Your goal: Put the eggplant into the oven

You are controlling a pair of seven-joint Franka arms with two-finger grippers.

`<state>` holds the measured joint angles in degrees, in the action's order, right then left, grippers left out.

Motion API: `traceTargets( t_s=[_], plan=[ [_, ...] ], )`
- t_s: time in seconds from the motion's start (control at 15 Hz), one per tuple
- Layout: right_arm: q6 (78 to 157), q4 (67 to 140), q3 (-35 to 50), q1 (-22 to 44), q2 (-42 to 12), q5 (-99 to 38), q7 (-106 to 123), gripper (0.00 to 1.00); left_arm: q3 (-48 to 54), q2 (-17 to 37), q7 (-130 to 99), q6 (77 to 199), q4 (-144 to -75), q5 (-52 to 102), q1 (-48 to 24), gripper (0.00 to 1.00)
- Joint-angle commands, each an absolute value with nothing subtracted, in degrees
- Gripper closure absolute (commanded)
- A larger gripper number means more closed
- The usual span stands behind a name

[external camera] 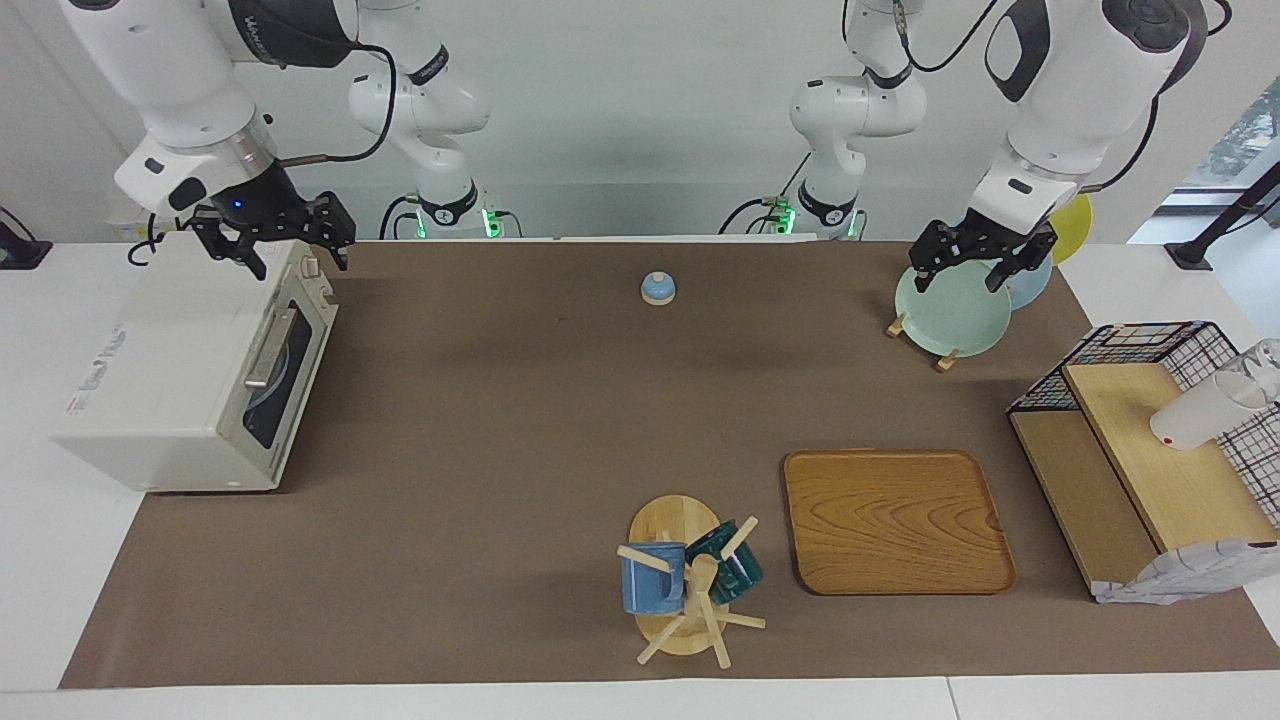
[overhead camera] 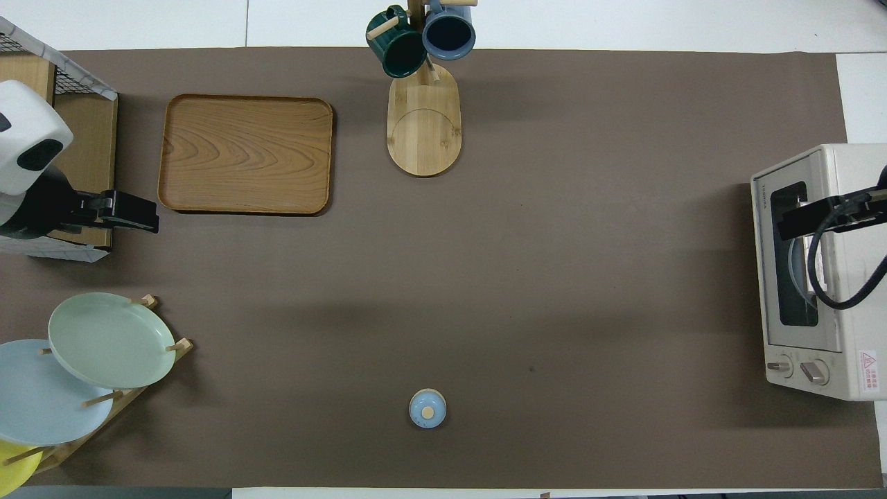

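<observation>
- The eggplant cannot be seen in either view, so I cannot tell where it is.
- The oven (external camera: 195, 385) stands at the right arm's end of the bench (external camera: 520, 420), with its door shut. Through the dark glass a pale round shape shows inside, but I cannot tell what it is.
- The right claw (external camera: 275, 240) hangs over the oven's front edge, with its fingers apart and nothing between them.
- The left claw (external camera: 980, 262) hangs over the bench between the plate rack (external camera: 945, 355) and the tray at the left arm's end, with its fingers apart and holding nothing.
- The rack holds a green plate (external camera: 950, 310), a blue plate (overhead camera: 41, 395) and a yellow plate (external camera: 1072, 225), all standing tilted.
- A small blue lid (external camera: 657, 288) with a wooden knob lies in the middle of the bench, near the robots.
- A wooden tray (external camera: 895, 520) lies farther from the robots than the rack.
- Beside the tray is a mug tree (external camera: 690, 600) with a blue mug (external camera: 650, 580) and a dark green mug (external camera: 735, 565) on its pegs.
- A wire shelf (external camera: 1150, 450) with wooden boards stands at the left arm's end of the bench, and a white cup (external camera: 1195, 415) lies on its upper board.
</observation>
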<state>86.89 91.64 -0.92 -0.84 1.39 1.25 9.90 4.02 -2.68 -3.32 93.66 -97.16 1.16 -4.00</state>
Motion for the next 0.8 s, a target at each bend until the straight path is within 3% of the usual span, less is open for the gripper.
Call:
traceTargets(
  t_s=[0.0,0.73],
  plan=[
    [86.84,92.29,-1.32,-1.05,1.41,0.53,9.14,0.00,4.04,-2.99,-3.78,93.34,-97.03,0.09,-3.96,0.00],
    [88.50,91.67,-1.32,-0.97,0.79,0.09,7.65,0.00,4.04,-2.99,-3.78,93.25,-97.03,0.09,-3.96,0.00]
  ],
)
